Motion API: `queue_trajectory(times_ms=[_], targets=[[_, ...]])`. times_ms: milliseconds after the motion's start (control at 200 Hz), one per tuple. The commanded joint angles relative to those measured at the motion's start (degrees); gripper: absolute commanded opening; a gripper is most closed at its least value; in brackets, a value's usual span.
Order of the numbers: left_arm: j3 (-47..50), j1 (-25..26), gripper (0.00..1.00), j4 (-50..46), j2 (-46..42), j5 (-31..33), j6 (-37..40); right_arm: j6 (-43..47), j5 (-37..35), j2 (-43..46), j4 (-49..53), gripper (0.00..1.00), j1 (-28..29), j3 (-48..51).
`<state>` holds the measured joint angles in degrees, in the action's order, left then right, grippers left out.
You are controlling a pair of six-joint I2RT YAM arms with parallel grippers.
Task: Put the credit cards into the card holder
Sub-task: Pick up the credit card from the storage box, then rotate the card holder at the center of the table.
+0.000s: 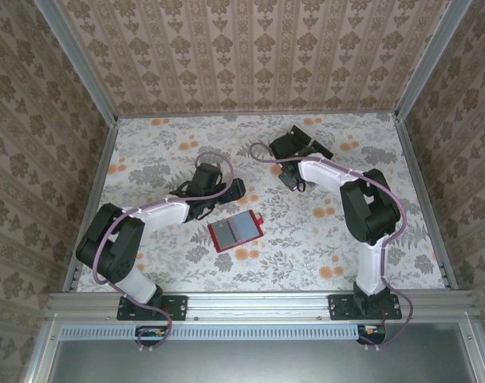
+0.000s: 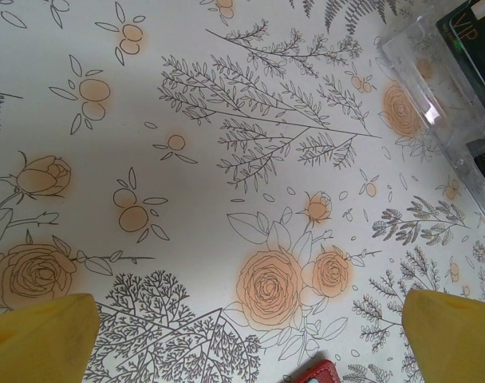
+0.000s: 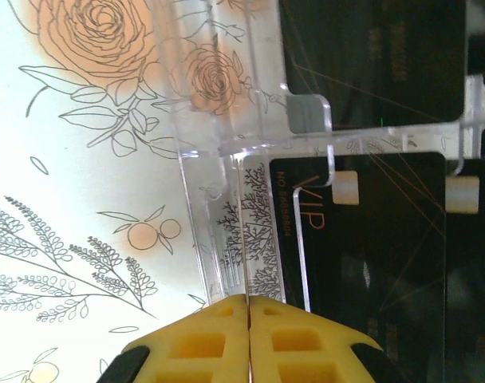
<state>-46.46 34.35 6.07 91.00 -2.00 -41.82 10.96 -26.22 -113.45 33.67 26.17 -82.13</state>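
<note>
The card holder [image 1: 236, 231], a red wallet lying open with a paler inside, rests mid-table; its red corner [image 2: 318, 373] peeks in at the bottom of the left wrist view. My left gripper [image 1: 229, 192] [image 2: 246, 343] hovers open just behind it, nothing between its yellow fingers [image 2: 43, 335]. Black credit cards [image 3: 378, 56] [image 3: 370, 255] sit in a clear plastic stand [image 3: 218, 159] at the back; one shows a gold VIP print [image 2: 474, 40]. My right gripper [image 3: 248, 299] [image 1: 290, 157] is shut at the stand's front. A thin pale edge runs into the seam between its fingers.
The clear stand [image 2: 434, 80] lies ahead and to the right of the left gripper. Floral cloth [image 1: 306, 239] covers the table, and papered walls with metal rails [image 1: 418, 183] close in the sides and back.
</note>
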Motion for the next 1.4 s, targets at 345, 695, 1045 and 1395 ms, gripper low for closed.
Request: queue_trajectory(times_ms=[345,695,1045,1395], targets=[[0.1,-0.4,1.00,0.4,-1.7,-0.9,-0.5,3.4,-4.9,0.5,2.5,0.00,0.2,-3.2],[-0.3,-0.5,1.00,-0.3,-2.0,-0.8,-0.1,2.9,-6.1,6.7,3.5,0.00,1.6,-5.2],[1.8,-0.5,1.00,-6.4,-8.0,1.2,1.4,-6.3,1.8,17.0,6.1,0.00,7.4,-6.6],[10.4,4.8,1.00,-20.2,-20.4,9.3,-1.2,-28.4,30.7,31.3,-9.0,0.00,8.7,10.2]])
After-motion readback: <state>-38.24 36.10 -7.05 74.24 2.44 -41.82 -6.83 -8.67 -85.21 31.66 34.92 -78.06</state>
